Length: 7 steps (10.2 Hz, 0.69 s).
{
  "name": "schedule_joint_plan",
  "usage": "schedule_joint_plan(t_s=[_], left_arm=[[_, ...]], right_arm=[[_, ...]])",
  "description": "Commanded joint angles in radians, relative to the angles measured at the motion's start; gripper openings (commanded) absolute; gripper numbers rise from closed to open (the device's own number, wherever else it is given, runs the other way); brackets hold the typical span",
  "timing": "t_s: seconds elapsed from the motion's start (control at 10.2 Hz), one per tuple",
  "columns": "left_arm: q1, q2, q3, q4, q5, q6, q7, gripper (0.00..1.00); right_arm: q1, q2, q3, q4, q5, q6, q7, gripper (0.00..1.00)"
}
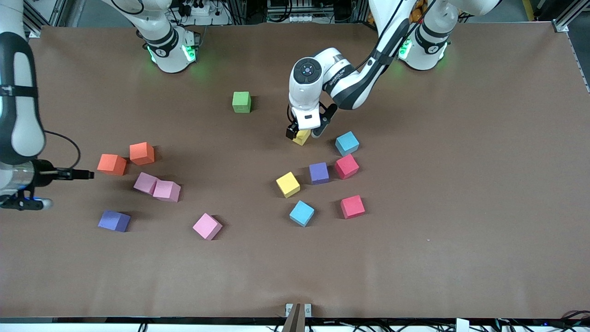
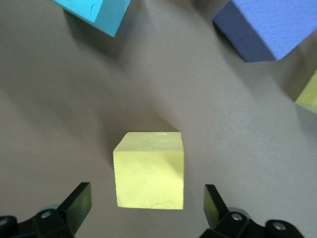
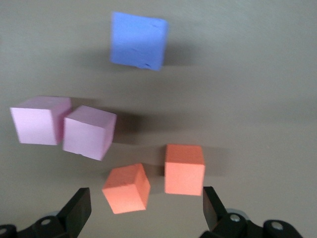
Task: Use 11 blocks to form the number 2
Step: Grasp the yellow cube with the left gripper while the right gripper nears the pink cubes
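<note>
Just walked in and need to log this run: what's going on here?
The left gripper is still well above a yellow block near the table's middle, fingers open, not yet gripping. The right gripper hovers open over two orange blocks toward the right arm's end. The other blocks, including a lone green block, lie scattered; no digit is formed yet.

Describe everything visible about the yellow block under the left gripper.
The yellow block is a small matte cube that looks like foam, with faint dents on its top face and fairly crisp edges. It sits flat on the brown table, apart from the other blocks; a light blue block lies beside it toward the left arm's end. The left gripper is directly over it, fingers open and not touching it. In the front view the gripper hides much of it.
</note>
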Motion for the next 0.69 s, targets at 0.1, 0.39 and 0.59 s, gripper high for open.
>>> schedule_joint_plan(t_s=[0.1, 0.39, 0.59], left_arm=[[-0.002, 0.013, 0.002, -0.039, 0.051, 0.053, -0.02, 1.0], [-0.006, 0.036, 0.002, -0.037, 0.055, 0.099, -0.046, 1.0], [-0.02, 0.056, 0.006, -0.039, 0.055, 0.133, -0.054, 1.0]], right_arm=[[0.072, 0.053, -0.001, 0.017, 0.019, 0.059, 0.04, 1.0], [0.155, 0.08, -0.001, 0.019, 0.056, 0.125, 0.03, 1.0], [0.216, 0.073, -0.001, 0.037, 0.053, 0.117, 0.034, 1.0]])
